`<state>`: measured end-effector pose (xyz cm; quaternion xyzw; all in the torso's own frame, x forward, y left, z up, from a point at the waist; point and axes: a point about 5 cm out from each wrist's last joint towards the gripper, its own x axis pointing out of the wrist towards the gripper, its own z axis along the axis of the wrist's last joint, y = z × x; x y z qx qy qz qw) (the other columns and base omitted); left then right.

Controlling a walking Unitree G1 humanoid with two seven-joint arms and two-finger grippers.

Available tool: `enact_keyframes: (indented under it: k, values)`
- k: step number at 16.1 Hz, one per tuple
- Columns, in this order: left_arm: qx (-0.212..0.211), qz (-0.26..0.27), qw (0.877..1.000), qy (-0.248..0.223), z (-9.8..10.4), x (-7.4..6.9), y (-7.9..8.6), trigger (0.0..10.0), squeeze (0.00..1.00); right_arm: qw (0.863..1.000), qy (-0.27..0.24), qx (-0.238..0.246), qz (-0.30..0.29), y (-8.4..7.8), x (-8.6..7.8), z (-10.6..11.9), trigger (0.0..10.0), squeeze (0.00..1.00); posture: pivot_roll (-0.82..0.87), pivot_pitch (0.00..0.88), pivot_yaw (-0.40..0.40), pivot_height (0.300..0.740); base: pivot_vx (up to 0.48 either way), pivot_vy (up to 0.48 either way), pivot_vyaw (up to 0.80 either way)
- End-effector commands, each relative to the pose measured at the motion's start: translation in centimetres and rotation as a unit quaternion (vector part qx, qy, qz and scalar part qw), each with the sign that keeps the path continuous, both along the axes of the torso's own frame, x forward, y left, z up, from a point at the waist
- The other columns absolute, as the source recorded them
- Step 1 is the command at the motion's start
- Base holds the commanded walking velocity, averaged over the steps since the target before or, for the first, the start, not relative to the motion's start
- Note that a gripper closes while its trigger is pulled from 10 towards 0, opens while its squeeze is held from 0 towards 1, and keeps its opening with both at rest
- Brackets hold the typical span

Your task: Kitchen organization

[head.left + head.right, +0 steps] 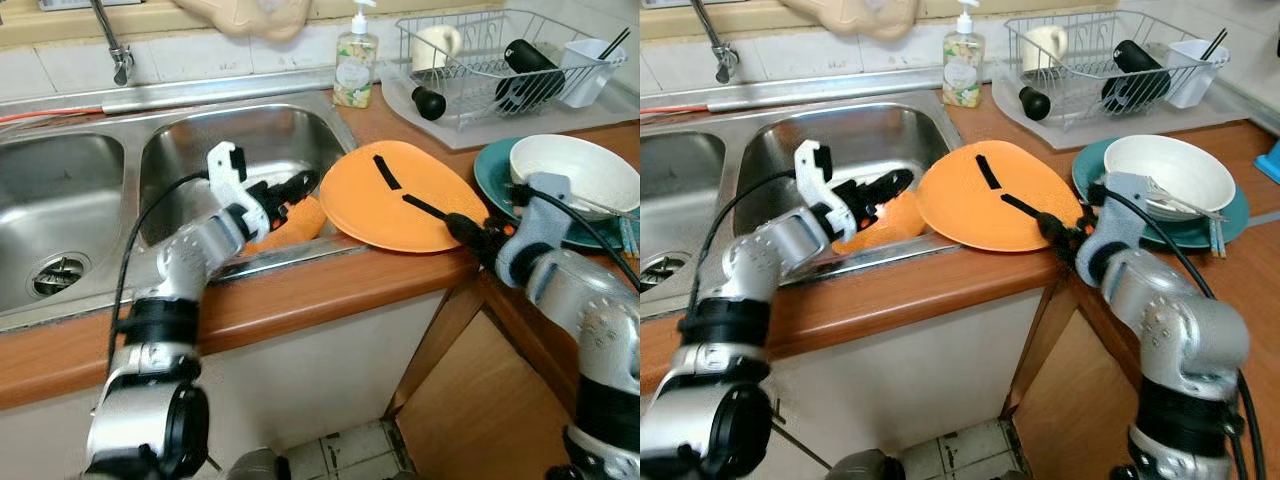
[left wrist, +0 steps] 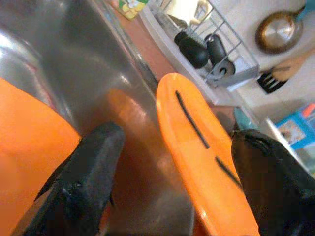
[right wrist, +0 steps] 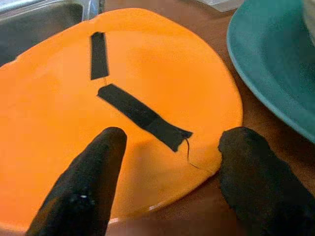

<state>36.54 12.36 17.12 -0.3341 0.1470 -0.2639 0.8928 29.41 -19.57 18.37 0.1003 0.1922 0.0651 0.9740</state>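
My left gripper (image 1: 292, 190) hangs spread wide over the sink's (image 1: 300, 125) right basin, an orange piece (image 1: 290, 228) just beneath it. To its right the orange plate (image 1: 400, 195) lies on the counter (image 1: 330, 290), its left edge overhanging the basin. My right gripper (image 3: 170, 162), also wide, straddles the plate's near right rim. A clumsy push could tip the plate into the sink.

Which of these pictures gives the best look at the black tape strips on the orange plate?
The right wrist view: the orange plate spans the picture, both tape strips sharp, one fraying. Both eye views show the strips small; the left wrist view shows them thin, edge-on.
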Motion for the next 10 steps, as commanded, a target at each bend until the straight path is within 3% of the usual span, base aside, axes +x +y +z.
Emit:
enact_keyframes:
  k: [1,8,9,10]
  values:
    - [0.002,-0.004,1.0,-0.002,0.2,0.4,-0.3,10.0,0.0,1.0,0.015,0.01,0.003,0.3,0.4,-0.7,10.0,0.0,-0.04,0.0,0.061,0.716,0.0,0.0,0.0]
    - [-0.004,-0.026,0.999,0.022,-1.2,1.0,-2.4,10.0,0.0,0.998,0.019,0.035,0.055,2.0,1.5,-1.3,10.0,0.0,-0.04,0.0,0.068,0.716,0.0,0.0,0.0]
    - [-0.018,-0.033,0.999,0.02,-1.4,1.0,-2.7,9.5,0.0,0.998,0.017,0.035,0.059,2.1,1.5,-1.3,10.0,0.0,-0.04,0.0,0.07,0.716,0.0,0.0,0.0]
    - [-0.024,-0.036,0.999,0.017,-1.4,1.1,-2.8,7.1,0.0,0.997,0.016,0.035,0.059,2.1,1.6,-1.3,10.0,0.0,-0.04,0.0,0.072,0.716,0.0,0.0,0.0]
